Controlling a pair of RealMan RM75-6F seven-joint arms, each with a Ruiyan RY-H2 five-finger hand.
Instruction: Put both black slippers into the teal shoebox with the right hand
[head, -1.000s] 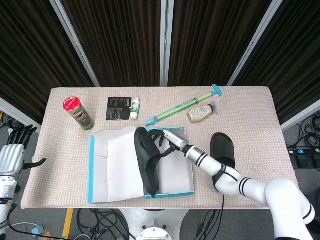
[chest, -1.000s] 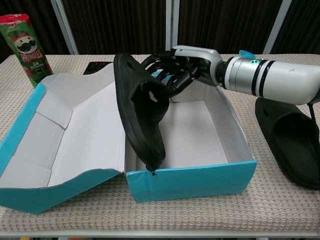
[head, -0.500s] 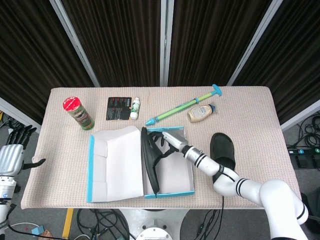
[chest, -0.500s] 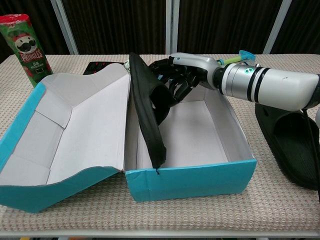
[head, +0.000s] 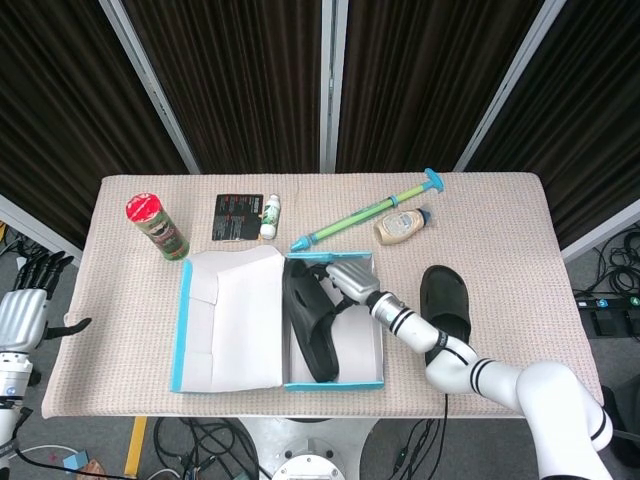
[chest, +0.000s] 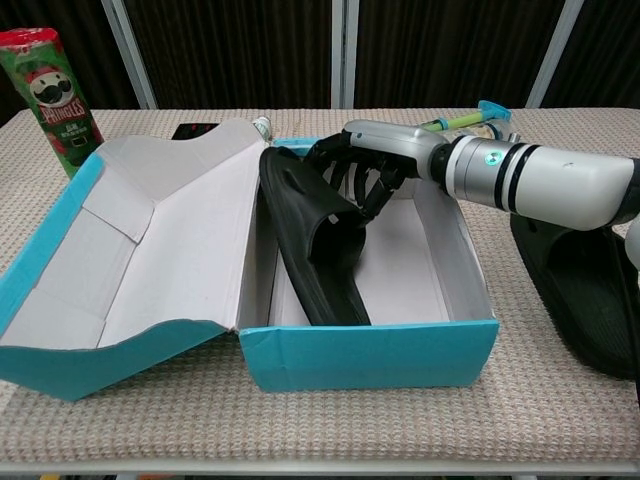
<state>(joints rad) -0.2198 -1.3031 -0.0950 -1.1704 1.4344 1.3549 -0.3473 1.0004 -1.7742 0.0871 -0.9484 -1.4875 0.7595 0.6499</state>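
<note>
The teal shoebox lies open at the table's front, its lid folded out to the left. One black slipper leans inside the box against its left wall, heel end toward the front. My right hand reaches over the box's far right corner, and its fingers curl around the slipper's strap. The second black slipper rests on the table right of the box, partly under my right forearm. My left hand hangs off the table's left side, fingers apart and empty.
A Pringles can stands at the back left. A black card and a small white bottle lie behind the box. A long green and teal tube and a mayonnaise bottle lie at the back right.
The slipper has swung from standing on the box's left edge down into the box, and my right hand went down with it. The lid has tipped a little further upright.
</note>
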